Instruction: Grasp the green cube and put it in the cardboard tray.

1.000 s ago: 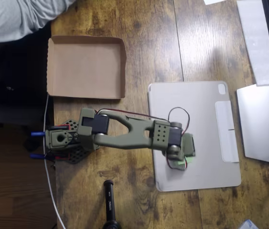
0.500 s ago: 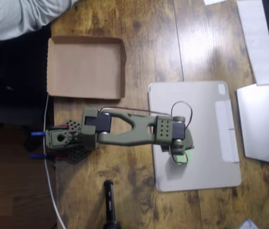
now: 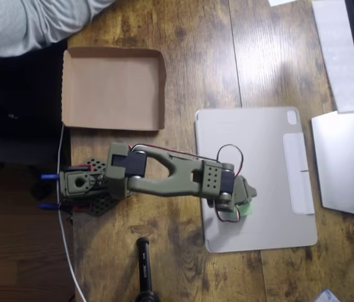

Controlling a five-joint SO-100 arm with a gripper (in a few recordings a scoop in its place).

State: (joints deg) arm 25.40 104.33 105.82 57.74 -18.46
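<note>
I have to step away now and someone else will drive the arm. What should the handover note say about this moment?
Gripper: over the grey tablet cover, at the green cube. The arm hides the fingers in the overhead view, so open or shut cannot be told.
Cube: a green edge shows under the gripper, above the cover's lower middle. Whether it is gripped or lifted is unclear.
Cardboard tray: at upper left of the wooden table, nothing in it.
Done: arm brought to the cube.
Left: confirm the grasp, carry the cube to the tray, release it inside.
</note>
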